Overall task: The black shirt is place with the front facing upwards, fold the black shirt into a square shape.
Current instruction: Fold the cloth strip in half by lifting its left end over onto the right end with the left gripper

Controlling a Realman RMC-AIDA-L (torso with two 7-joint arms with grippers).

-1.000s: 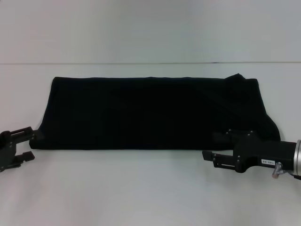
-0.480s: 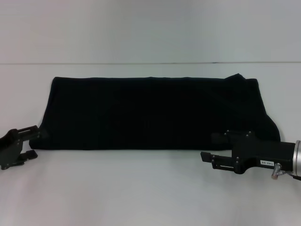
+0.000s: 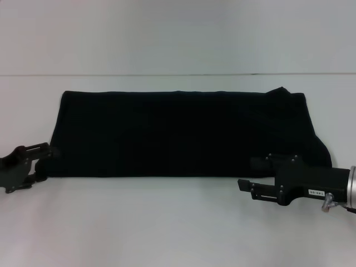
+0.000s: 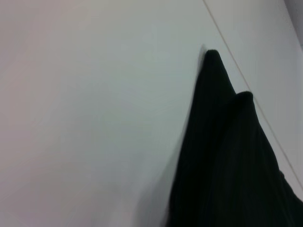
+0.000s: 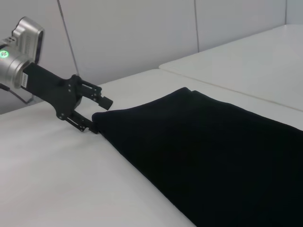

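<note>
Left gripper sits at the near left corner of the black shirt, fingers spread, one above and one below the cloth edge, not clenched. Shirt lies folded into a long band across the middle of the white table, no lettering showing. Right gripper rests at the band's near right edge, fingers apart, grasping nothing.

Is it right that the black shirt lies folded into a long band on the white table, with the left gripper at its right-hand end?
Not quite. The left gripper is at the left-hand end of the black shirt, as the head view shows. The rest holds: it lies as a long band on the white table.
</note>
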